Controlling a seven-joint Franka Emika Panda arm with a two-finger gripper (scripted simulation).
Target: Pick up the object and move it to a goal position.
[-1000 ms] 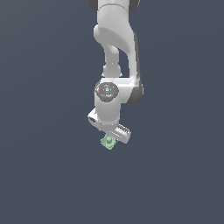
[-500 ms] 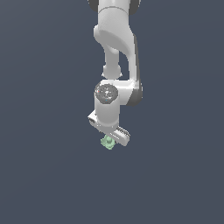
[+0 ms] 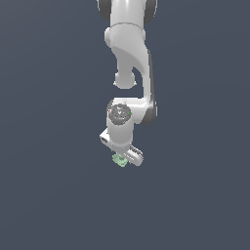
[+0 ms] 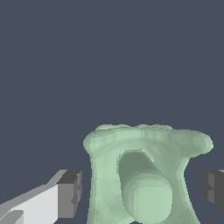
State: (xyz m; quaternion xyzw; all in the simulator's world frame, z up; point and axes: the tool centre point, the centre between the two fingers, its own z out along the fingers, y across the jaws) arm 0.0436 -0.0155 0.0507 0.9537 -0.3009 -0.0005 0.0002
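The arm shows a smooth, glossy white shell like moulded plastic, with soft highlights along its curves and a dark grey cap at the wrist. The claw has matt white fingers tipped with flat dark grey pads. The object, pale green, looks matt and faintly lumpy along its rim, its central bump smoother. The backdrop is uniform matt slate.

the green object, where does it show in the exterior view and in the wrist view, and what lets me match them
Exterior view: the pale green object is a tiny speck just under the gripper, low at the picture's centre.
Wrist view: the object fills the lower middle, between the two dark finger pads, with a gap on each side.
Shared landmark: the gripper.
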